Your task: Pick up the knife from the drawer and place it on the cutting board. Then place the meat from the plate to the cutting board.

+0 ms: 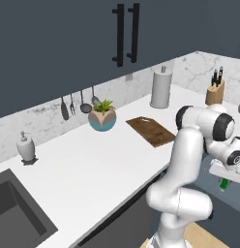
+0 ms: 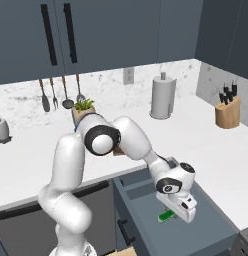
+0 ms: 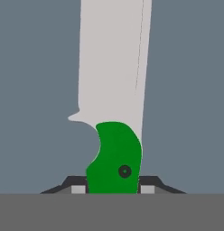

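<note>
The arm bends down into the open drawer (image 2: 146, 200), hand (image 3: 114, 189) clamped on the knife (image 3: 114, 135) handle.

A bright green handle and pale silver blade are shown on the knife (image 3: 114, 135); the drawer (image 2: 146, 200) is coloured blue-grey, the cutting board (image 1: 151, 131) grained dark brown.

1. In the hand view, we can't see the end of the knife (image 3: 114, 113) handle; it sits hidden between the finger tips (image 3: 78, 189).
2. The robot's hand covers most of the knife in the drawer (image 2: 146, 196).
3. The arm hides part of the cutting board (image 1: 150, 131).
</note>
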